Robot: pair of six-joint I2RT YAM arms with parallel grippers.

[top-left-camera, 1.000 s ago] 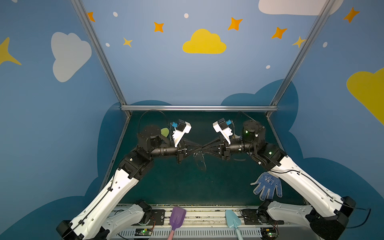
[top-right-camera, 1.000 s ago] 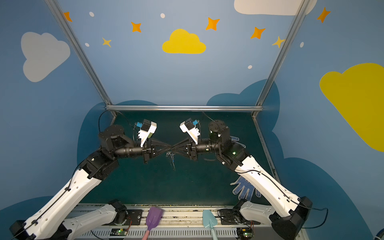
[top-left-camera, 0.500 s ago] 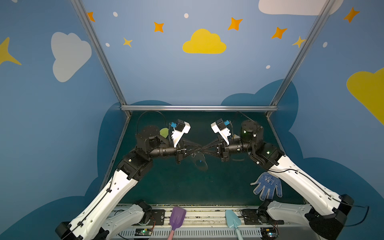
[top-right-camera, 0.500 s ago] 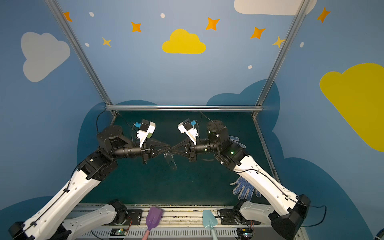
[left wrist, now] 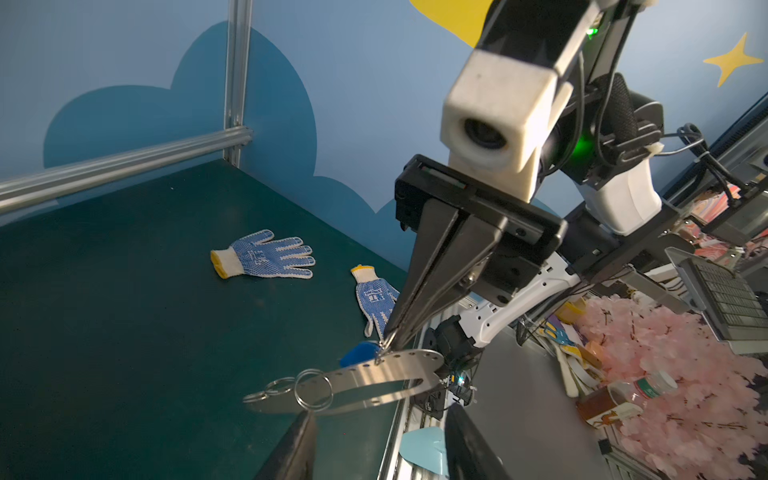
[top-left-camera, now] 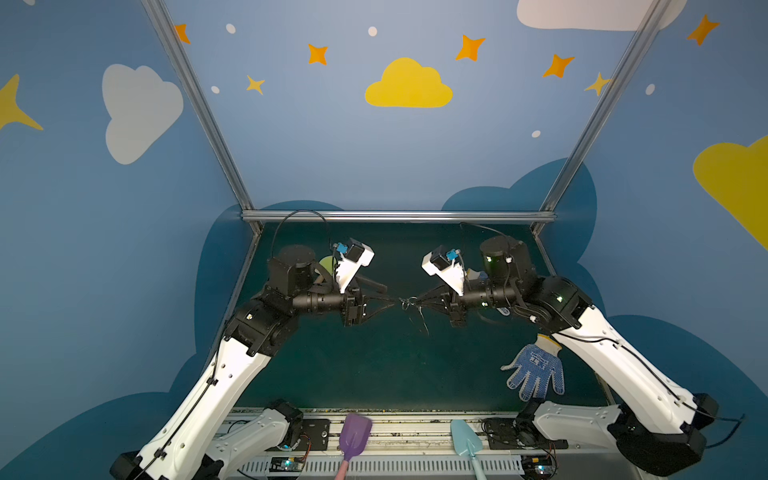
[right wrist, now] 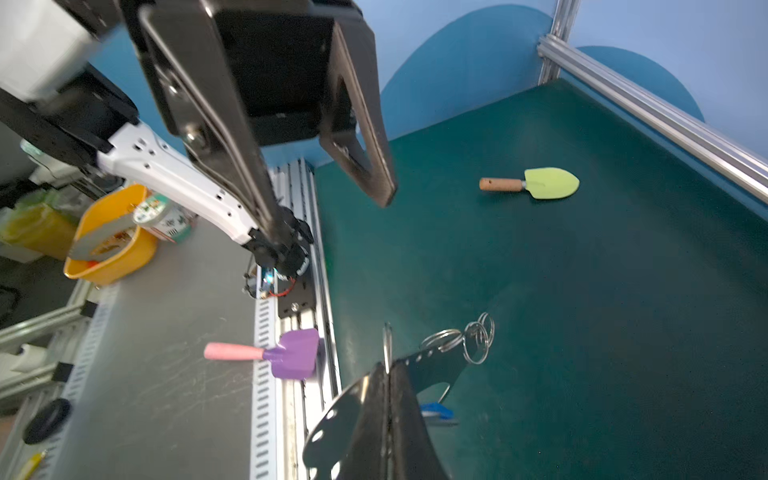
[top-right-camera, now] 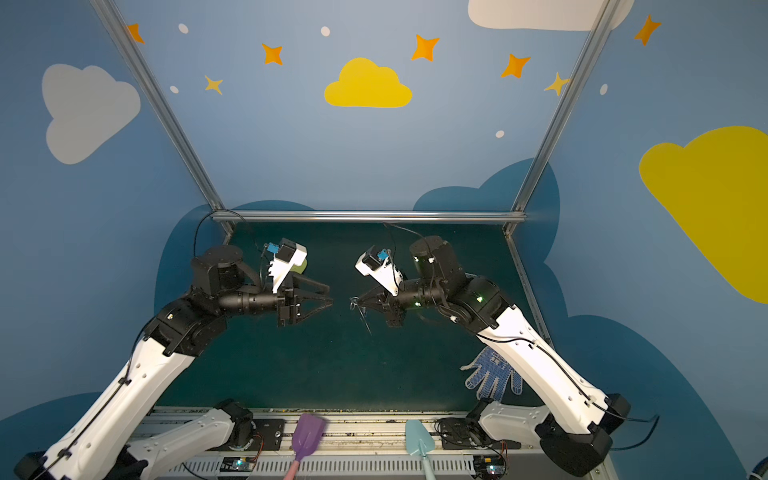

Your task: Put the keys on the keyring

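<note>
Green mat (top-right-camera: 332, 365) under both arms. Left gripper (left wrist: 380, 417) mid-air, jaws apart, gripping nothing. Right gripper (left wrist: 385, 351) facing it, pinched tight on holed edge of keyring (left wrist: 386, 374). Two blue-dotted gloves (left wrist: 266, 259) flat on mat, right side. Keyring plate aloft over mat, between grippers, just beyond left tips; loose rings (left wrist: 311, 388) at one end. Keys (left wrist: 359, 353): blue tag just behind plate by right fingertips; attached or not, cannot tell.

We log a blue-dotted glove (left wrist: 266, 259) on the green mat (top-left-camera: 374, 374), a second glove (left wrist: 374, 299) nearer its edge; green trowel (right wrist: 550, 183) flat toward the back; purple trowel (top-left-camera: 354, 432), pale blue trowel (top-left-camera: 465, 440) at the front edge.
</note>
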